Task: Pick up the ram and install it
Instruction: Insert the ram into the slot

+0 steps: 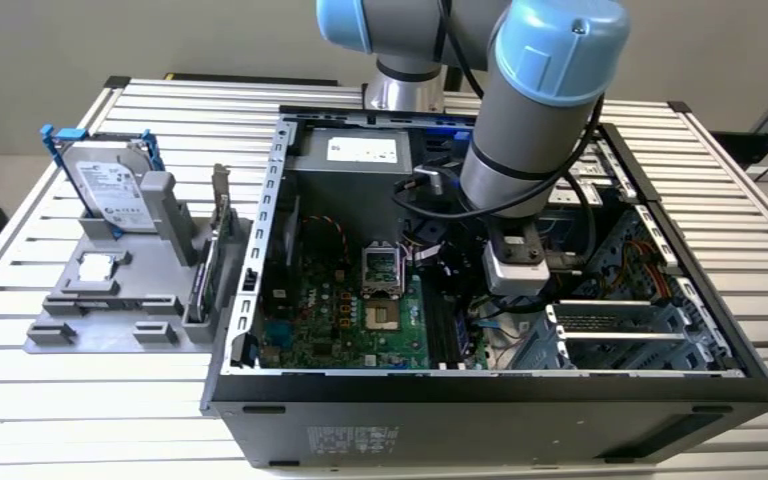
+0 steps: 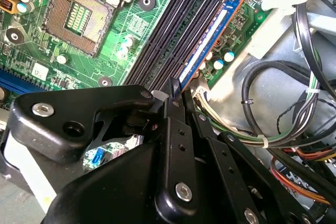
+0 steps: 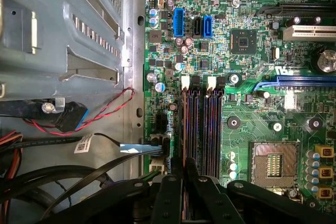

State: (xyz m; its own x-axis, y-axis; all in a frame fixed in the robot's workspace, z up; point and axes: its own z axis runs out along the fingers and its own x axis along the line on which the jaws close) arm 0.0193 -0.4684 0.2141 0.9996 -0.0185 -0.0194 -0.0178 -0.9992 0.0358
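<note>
Between the closed jaws of the gripper, the ram stands on edge in the outermost memory slot of the green motherboard, clamped near its middle.

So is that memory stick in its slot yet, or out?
In. The ram stands on edge in the outermost slot, with the gripper closed near its middle.

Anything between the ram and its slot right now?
Nothing visible. In the second wrist view the ram stands on edge along the outermost of the memory slots on the motherboard, with the gripper closed near its middle. The cables lie off to the side, clear of the slots.
</note>
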